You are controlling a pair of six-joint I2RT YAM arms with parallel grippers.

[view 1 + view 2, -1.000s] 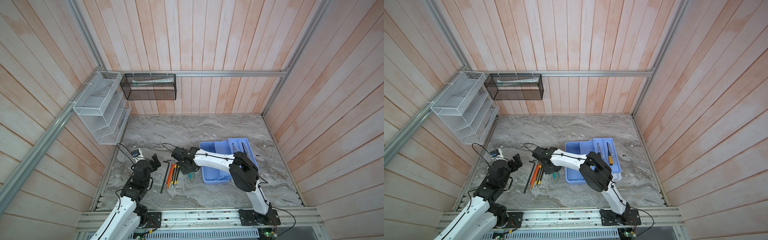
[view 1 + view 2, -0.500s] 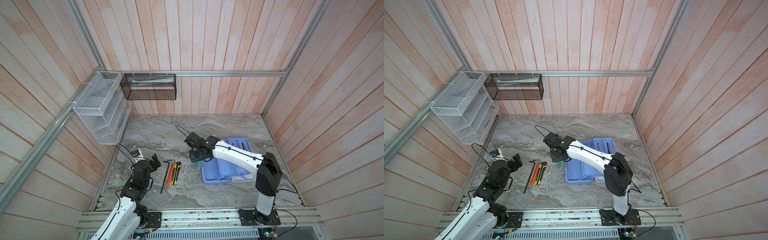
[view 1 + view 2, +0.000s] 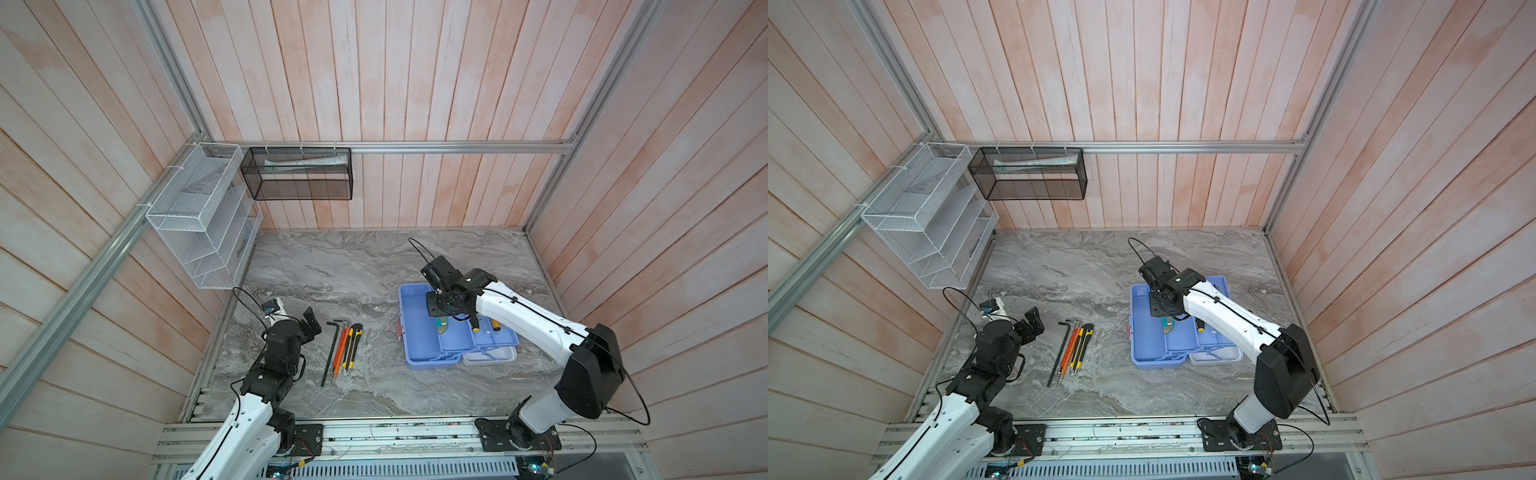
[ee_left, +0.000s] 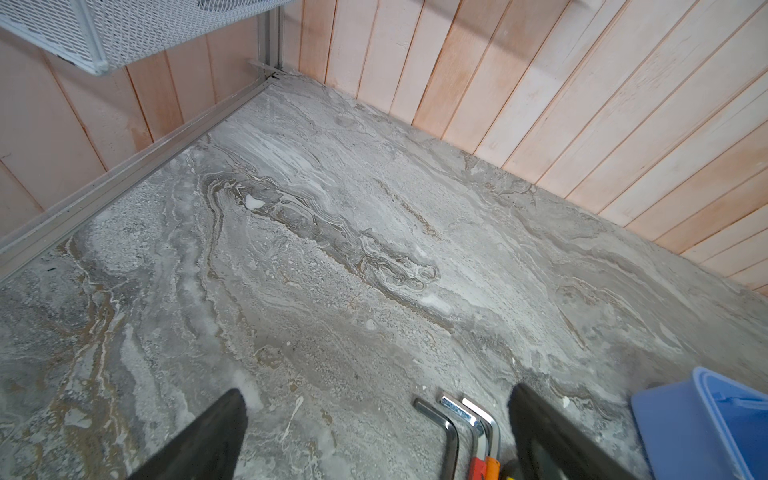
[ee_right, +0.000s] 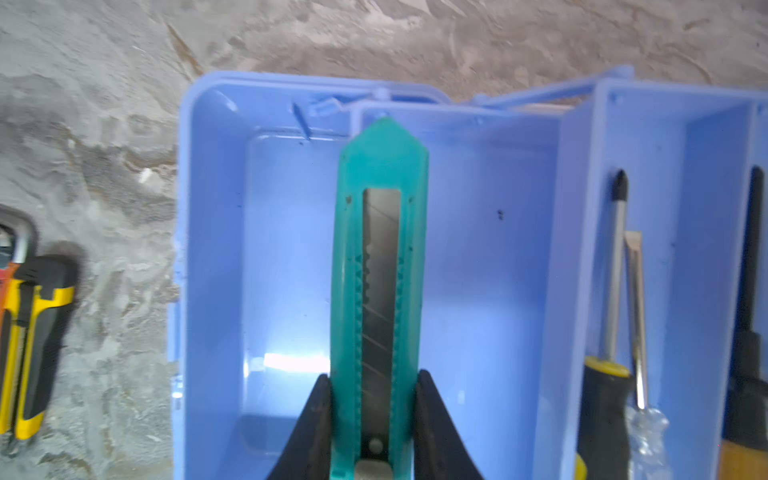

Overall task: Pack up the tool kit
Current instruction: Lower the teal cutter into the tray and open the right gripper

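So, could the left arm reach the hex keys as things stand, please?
Probably yes: the open, empty left fingers hover right by the hex keys, and nothing lies between them.

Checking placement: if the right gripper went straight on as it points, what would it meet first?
Probably the light blue plastic tool box: the green utility knife clamped in the right gripper lies roughly flat above it, tip toward the back; depth unclear.

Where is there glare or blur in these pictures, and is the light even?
Right wrist view: a white glare patch lies on the floor of the tool kit, beside the green utility knife, and the table behind looks soft. Left wrist view: the marble is sharp, without glare. Both top views: even, soft light with only faint shadows.
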